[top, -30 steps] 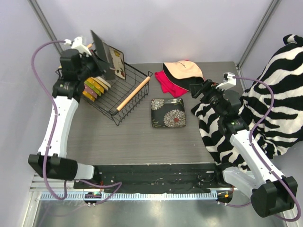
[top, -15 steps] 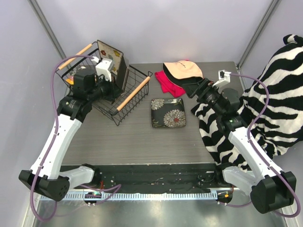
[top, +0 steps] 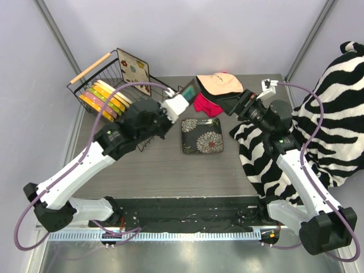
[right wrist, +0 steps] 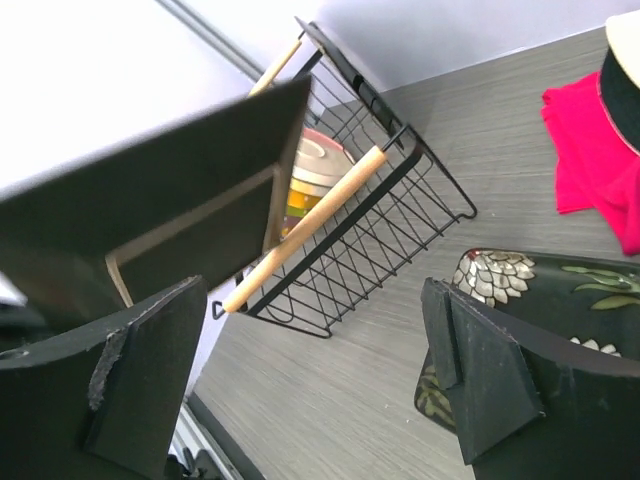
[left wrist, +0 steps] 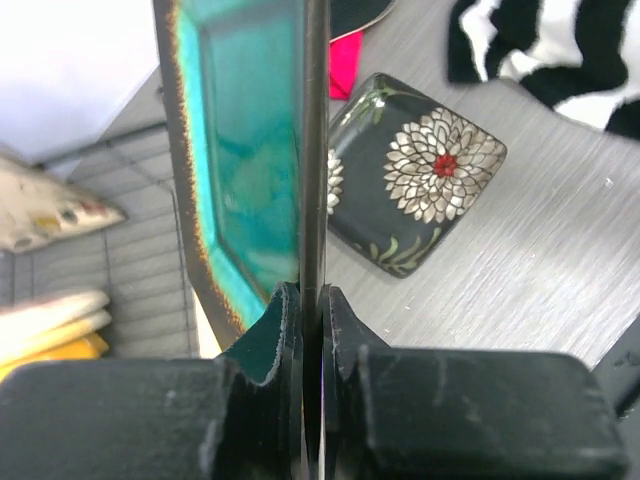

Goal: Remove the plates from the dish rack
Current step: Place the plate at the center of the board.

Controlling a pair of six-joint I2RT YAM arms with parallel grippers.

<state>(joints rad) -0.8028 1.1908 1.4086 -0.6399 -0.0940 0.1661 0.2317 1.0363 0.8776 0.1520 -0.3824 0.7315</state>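
1. One second earlier the left pincer [left wrist: 313, 300] had been over the middle of the black wire dish rack with light wooden rod handles [top: 91, 67]. Half a second earlier it was above the rack, already holding the plate. By now it had swung out past the rack's right end and was carrying a square teal-glazed plate with a brown rim [left wrist: 250, 170].
2. So one more plate had left the rack. It had not yet been set down and probably still needed lowering onto the grey desk [top: 142, 170].
3. The left pincer was pressed tight on the teal plate's lower edge, holding it upright on edge above the desk. This was just right of the rack and near the dark square plate with white flowers [left wrist: 420, 190], which lay flat there.
4. The round scalloped plates in yellow, green, orange and pink [top: 105, 96] and the square cream flowered plate [top: 133, 68] stood in the rack.
5. The right pincer [right wrist: 315, 375] hung well right of the rack, spread wide and holding nothing.
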